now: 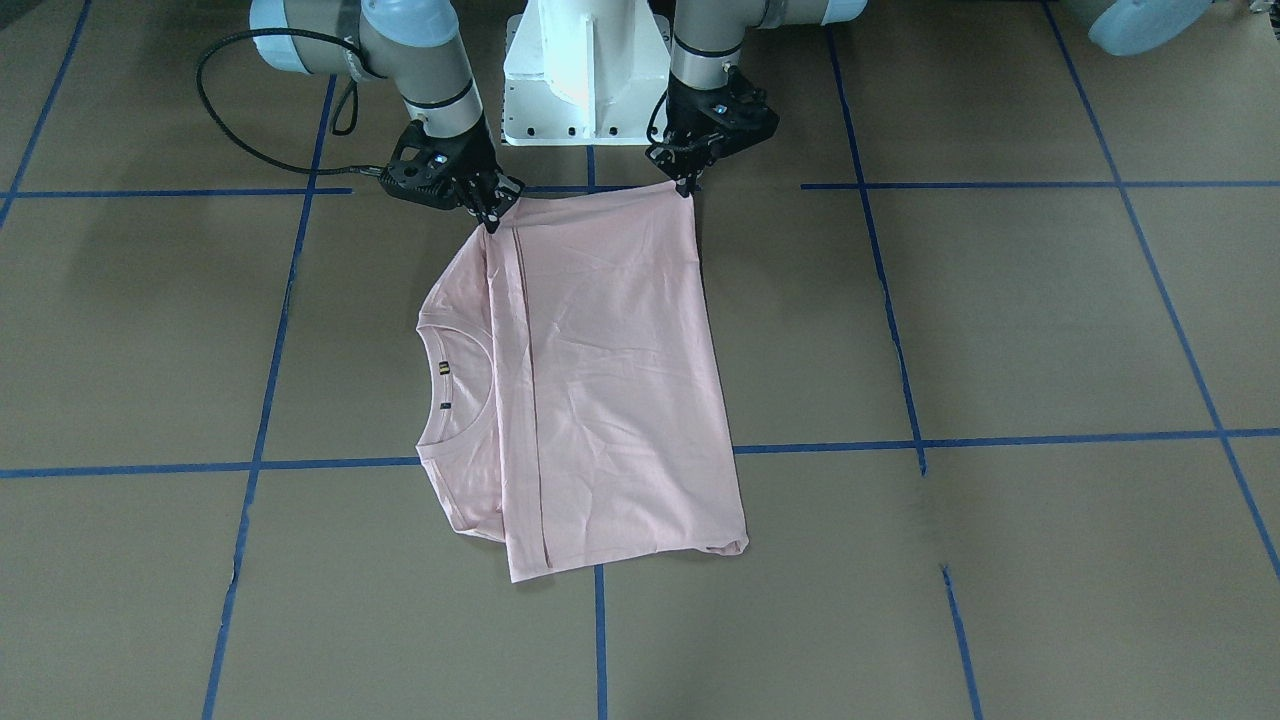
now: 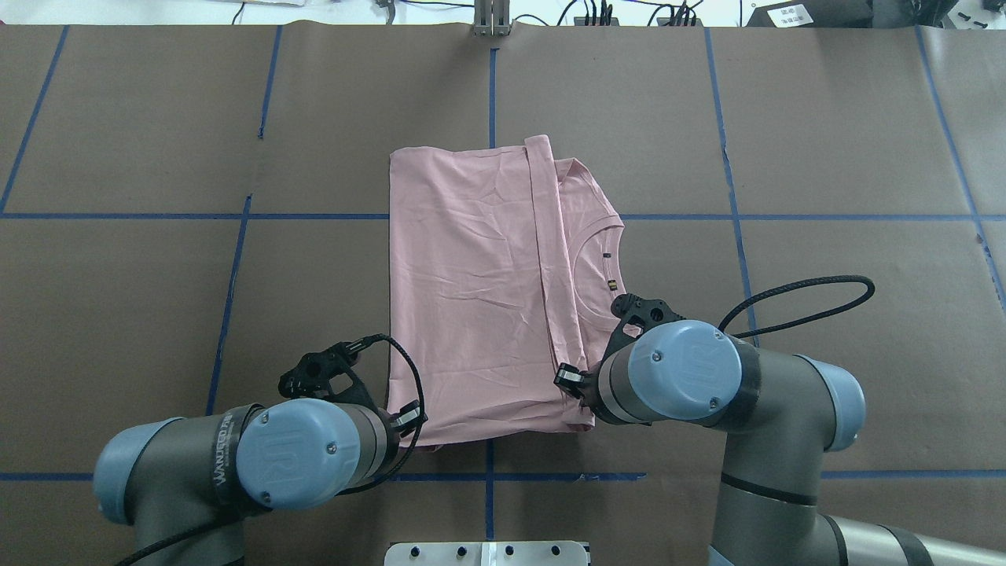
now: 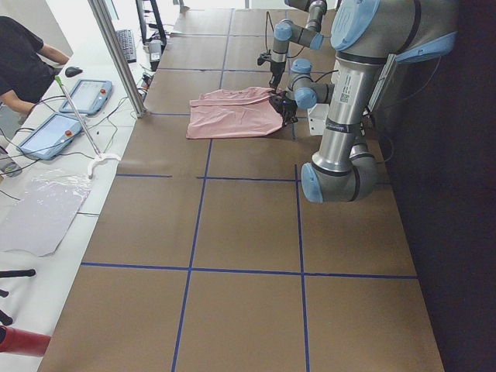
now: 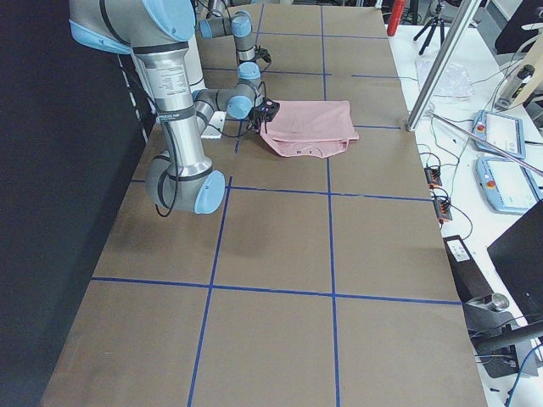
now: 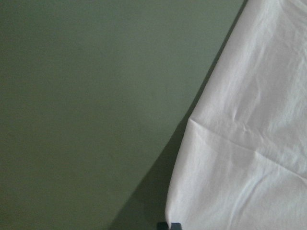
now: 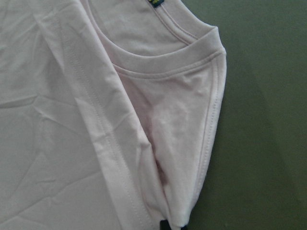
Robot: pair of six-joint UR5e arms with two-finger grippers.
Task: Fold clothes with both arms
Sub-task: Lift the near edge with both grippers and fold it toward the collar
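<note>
**Pink shirt pinned at two corners, fingertips mostly out of sight**

Front-facing camera: both arms are cut off at the top edge. The folded T-shirt [image 1: 610, 380] lies plain side up on the brown table [image 1: 1000, 320], with no print showing. Its collar [image 1: 452, 333] peeks out on the side toward the right gripper [image 1: 492, 218]. That gripper's jaws are closed on one corner of the shirt edge nearest the white pedestal base [image 1: 585, 70]. The left gripper [image 1: 688, 185] is clamped on the other corner, and the hem runs taut between them.

Overhead camera: the blue-capped wrists cover both sets of fingertips. Only the black gripper bodies show, at the shirt's near corners.

Left-side camera: the grippers are too small and too crowded together to judge, and the shirt lies just to the left of them. A person [image 3: 23, 62] sits cut off at the frame edge.

Right-side camera: the near arm hides part of the pinch.

Left wrist camera: the cloth reads white, its edge running down to dark fingertips at the bottom.

Right wrist camera: the sleeve hem and collar fill the frame, the fabric narrowing into barely visible jaws at the bottom edge.
</note>
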